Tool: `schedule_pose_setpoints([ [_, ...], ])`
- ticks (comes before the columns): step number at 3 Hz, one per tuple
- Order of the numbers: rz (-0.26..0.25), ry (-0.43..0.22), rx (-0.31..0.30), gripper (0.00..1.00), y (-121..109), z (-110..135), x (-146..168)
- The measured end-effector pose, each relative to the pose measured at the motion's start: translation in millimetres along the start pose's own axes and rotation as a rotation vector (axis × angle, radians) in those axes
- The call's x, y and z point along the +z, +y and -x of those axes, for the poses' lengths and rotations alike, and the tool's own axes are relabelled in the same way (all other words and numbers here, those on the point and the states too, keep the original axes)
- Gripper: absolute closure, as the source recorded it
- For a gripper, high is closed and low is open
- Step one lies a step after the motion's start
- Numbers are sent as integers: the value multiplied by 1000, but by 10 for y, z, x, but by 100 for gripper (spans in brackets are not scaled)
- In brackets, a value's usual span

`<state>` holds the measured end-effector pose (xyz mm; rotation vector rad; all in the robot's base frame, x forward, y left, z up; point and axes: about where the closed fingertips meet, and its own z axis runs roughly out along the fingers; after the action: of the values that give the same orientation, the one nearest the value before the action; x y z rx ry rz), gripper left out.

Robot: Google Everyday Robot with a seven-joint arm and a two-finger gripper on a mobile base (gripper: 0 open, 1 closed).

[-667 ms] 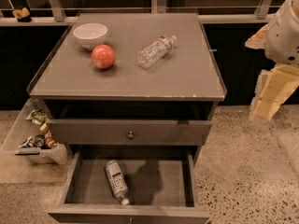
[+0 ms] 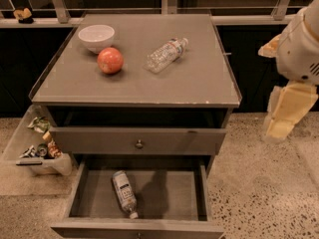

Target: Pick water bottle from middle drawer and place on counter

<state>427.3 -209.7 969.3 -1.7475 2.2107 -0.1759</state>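
The water bottle (image 2: 124,192) lies on its side on the floor of the pulled-out middle drawer (image 2: 172,193), left of centre, with its white cap toward the front. The counter (image 2: 199,78) is the grey cabinet top above it. My arm hangs to the right of the cabinet, away from the drawer. Its cream gripper (image 2: 285,112) points down beside the counter's right edge and holds nothing that I can see.
On the counter are a white bowl (image 2: 96,37), a red apple (image 2: 110,60) and a slim ribbed clear bottle (image 2: 166,55). A drawer with a knob (image 2: 139,144) sits above the open one. A clear bin of clutter (image 2: 37,146) stands on the floor at the left.
My arm and gripper have shifted slightly downward at the right of the cabinet. The bottle, drawers and counter items have not moved.
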Motion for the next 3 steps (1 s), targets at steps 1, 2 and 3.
schedule_pose_setpoints([
  [1, -54, 68, 7, 0, 289, -31, 275],
  [2, 140, 116, 137, 0, 931, -550, 1054],
  [3, 468, 13, 223, 0, 1574, -620, 1888],
])
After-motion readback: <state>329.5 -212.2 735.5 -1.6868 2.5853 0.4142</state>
